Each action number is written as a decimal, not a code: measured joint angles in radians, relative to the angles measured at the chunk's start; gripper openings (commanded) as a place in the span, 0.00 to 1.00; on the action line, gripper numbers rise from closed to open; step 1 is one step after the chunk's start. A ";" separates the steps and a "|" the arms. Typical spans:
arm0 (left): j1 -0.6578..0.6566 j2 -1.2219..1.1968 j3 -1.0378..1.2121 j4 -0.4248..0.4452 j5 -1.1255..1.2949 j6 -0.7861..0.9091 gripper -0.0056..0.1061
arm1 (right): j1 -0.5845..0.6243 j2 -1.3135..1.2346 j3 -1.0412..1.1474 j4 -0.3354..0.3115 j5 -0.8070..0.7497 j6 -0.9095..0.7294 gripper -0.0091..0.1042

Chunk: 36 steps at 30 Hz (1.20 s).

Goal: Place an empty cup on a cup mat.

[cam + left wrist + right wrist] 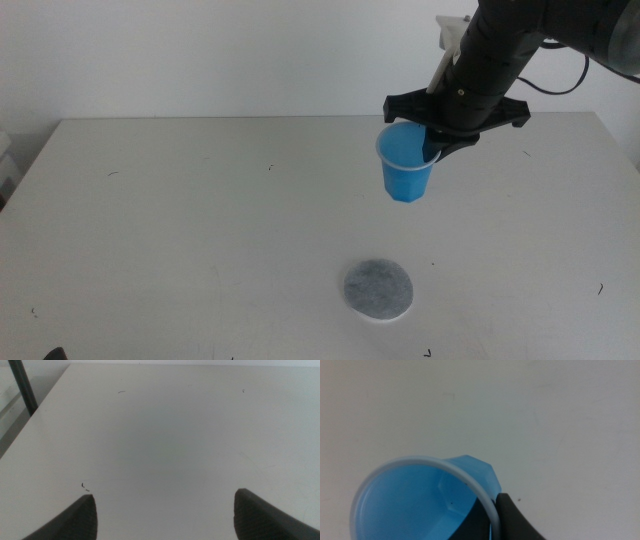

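Blue plastic, thin-walled and tapered: the cup (405, 168) hangs from my right gripper (432, 150), pinched at its white rim with one jaw inside the wall and one outside, clear of the table (180, 220). In my wrist view the cup (420, 502) shows a faceted base and nothing inside it. I judge this the carrying step, lift done and placing not yet begun. The mat (378, 290), a flat grey speckled disc with a pale edge and a felt look, lies below my gripper and nearer the camera, well apart from the cup. Next I must bring the cup over the mat's middle, keep it upright, lower until the base meets the felt, then release. A rim pinch may let it tilt. My left gripper (165, 515) waits with jaws wide over bare table.
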 measured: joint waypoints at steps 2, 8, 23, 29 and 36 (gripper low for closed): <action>0.000 0.000 0.000 0.000 0.000 0.000 0.99 | 0.040 -0.049 0.063 0.000 -0.032 0.017 0.07; 0.000 0.000 0.000 0.000 0.000 0.000 0.99 | 0.139 -0.142 0.257 0.000 -0.152 0.052 0.07; 0.000 0.000 0.000 0.000 0.000 0.000 0.99 | 0.187 -0.153 0.549 0.016 -0.409 0.092 0.07; 0.000 0.000 0.000 0.000 0.000 0.000 0.99 | 0.186 -0.124 0.572 0.005 -0.460 0.095 0.07; 0.000 0.000 0.000 0.000 0.000 0.000 0.99 | 0.175 -0.094 0.575 0.005 -0.474 0.103 0.07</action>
